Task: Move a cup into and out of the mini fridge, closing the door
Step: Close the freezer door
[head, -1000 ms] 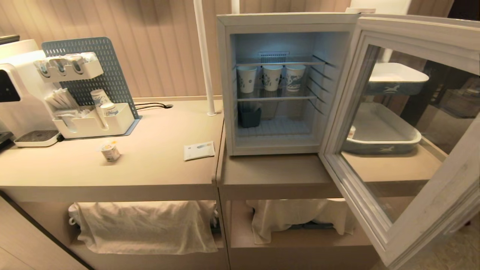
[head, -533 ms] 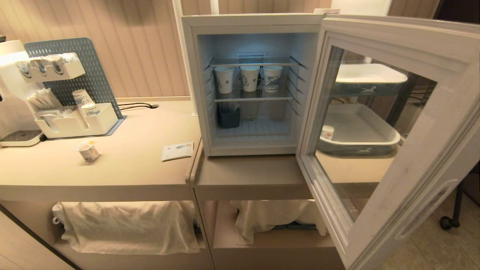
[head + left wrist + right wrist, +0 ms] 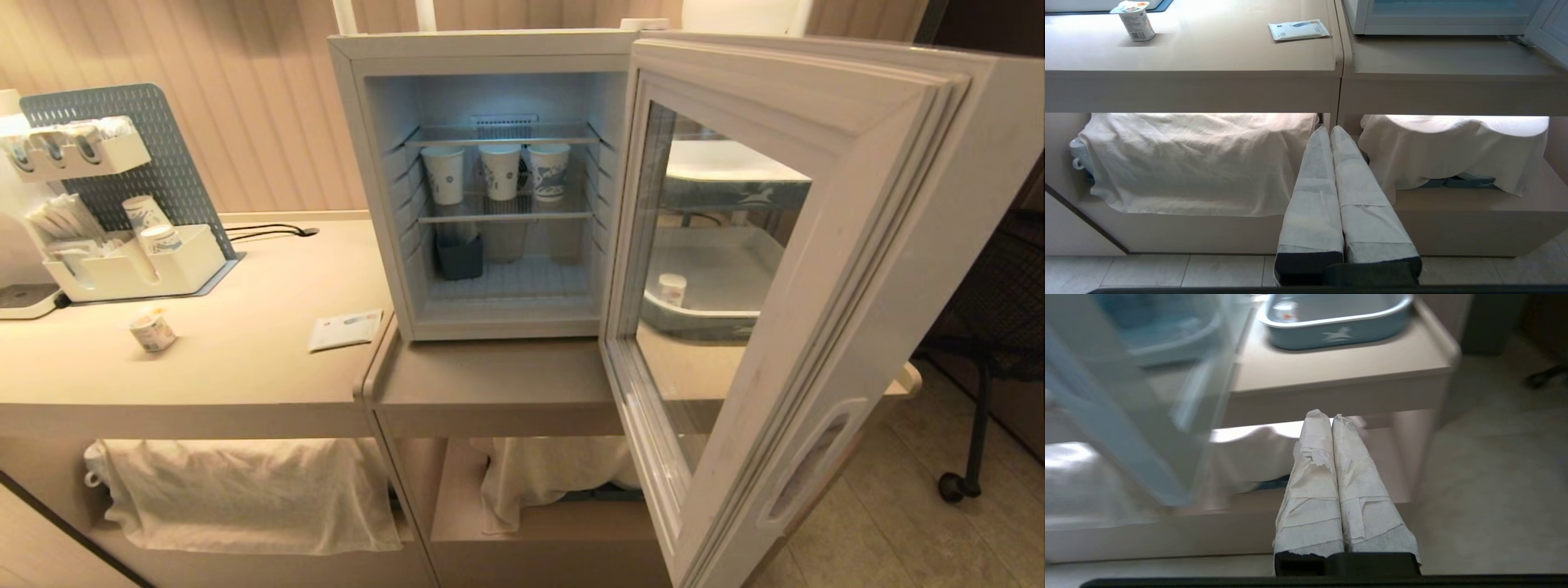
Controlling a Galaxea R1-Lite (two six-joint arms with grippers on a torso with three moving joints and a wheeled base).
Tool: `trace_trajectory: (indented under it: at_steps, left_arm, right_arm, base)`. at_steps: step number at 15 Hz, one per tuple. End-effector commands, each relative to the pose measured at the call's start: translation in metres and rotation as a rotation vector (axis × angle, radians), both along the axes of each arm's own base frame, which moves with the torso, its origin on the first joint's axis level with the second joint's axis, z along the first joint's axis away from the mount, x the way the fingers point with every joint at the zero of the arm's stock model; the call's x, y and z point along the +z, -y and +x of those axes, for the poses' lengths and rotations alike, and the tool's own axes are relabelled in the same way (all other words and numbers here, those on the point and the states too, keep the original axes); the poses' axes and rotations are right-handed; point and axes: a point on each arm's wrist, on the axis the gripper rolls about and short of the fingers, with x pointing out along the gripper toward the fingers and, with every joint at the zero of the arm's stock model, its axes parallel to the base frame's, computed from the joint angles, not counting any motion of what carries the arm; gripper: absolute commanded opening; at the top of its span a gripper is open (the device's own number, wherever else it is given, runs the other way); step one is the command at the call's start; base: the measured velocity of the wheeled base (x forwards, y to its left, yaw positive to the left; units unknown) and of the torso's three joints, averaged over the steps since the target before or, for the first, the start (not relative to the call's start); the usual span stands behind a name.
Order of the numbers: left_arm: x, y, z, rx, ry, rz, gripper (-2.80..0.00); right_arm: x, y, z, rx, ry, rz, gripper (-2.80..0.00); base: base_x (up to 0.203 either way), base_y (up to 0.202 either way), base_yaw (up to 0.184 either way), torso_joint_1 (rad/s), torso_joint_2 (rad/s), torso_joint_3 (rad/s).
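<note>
Readable text: none.
Cup (image 3: 1135, 20): label print too small to read.
Packet (image 3: 1298, 30), counter's front edge: print illegible.
Tray (image 3: 1339, 332): white horse emblem, wordless.

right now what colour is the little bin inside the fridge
Dark grey-blue bin, on the fridge floor at left; head view shows it best.

Three tall paper cups (image 3: 496, 172) with blue patterns stood in a row on a wire shelf, a dark bin (image 3: 460, 256) below them at about seven o'clock. On the beige counter (image 3: 245, 376) a flat white packet (image 3: 345, 330) lay alone — the white organizer (image 3: 122, 265) and its grey pegboard (image 3: 122, 147) sat at ten o'clock from it. White cloths (image 3: 245, 490) draped the lower shelf — a blue tray (image 3: 1337, 322) stood at the counter's right end.
</note>
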Motion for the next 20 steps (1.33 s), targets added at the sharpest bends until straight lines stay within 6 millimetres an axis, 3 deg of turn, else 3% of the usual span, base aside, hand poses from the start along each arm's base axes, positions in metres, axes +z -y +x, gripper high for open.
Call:
trace_trajectory:
  at_steps: [1, 3, 5, 8, 11, 15, 20]
  left_arm:
    - [0.0, 0.0, 0.0, 0.001, -0.002, 0.0, -2.8]
    - [0.0, 0.0, 0.0, 0.001, -0.002, -0.002, -2.8]
    - [0.0, 0.0, 0.0, 0.001, -0.002, -0.002, -2.8]
    - [0.0, 0.0, 0.0, 0.001, -0.002, -0.002, -2.8]
    - [0.0, 0.0, 0.0, 0.001, -0.002, -0.002, -2.8]
    - [0.0, 0.0, 0.0, 0.001, -0.002, -0.002, -2.8]
    - [0.0, 0.0, 0.0, 0.001, -0.002, -0.002, -2.8]
  right_arm:
    - [0.041, -0.001, 0.021, 0.075, -0.141, 0.157, -2.8]
    - [0.062, -0.006, 0.065, 0.159, -0.352, 0.291, -2.8]
    - [0.069, -0.013, 0.115, 0.304, -0.522, 0.433, -2.8]
    - [0.068, -0.021, 0.182, 0.634, -0.688, 0.658, -2.8]
    - [0.055, -0.026, 0.235, 0.759, -0.776, 0.752, -2.8]
    - [0.046, -0.063, 0.272, 0.794, -0.767, 0.71, -2.8]
    - [0.031, -0.139, 0.287, 0.658, -0.714, 0.479, -2.8]
  base:
    - [0.0, 0.0, 0.0, 0.0, 0.0, 0.0]
    - [0.0, 0.0, 0.0, 0.0, 0.0, 0.0]
    - [0.0, 0.0, 0.0, 0.0, 0.0, 0.0]
    - [0.0, 0.0, 0.0, 0.0, 0.0, 0.0]
    - [0.0, 0.0, 0.0, 0.0, 0.0, 0.0]
    - [0.0, 0.0, 0.0, 0.0, 0.0, 0.0]
    - [0.0, 0.0, 0.0, 0.0, 0.0, 0.0]
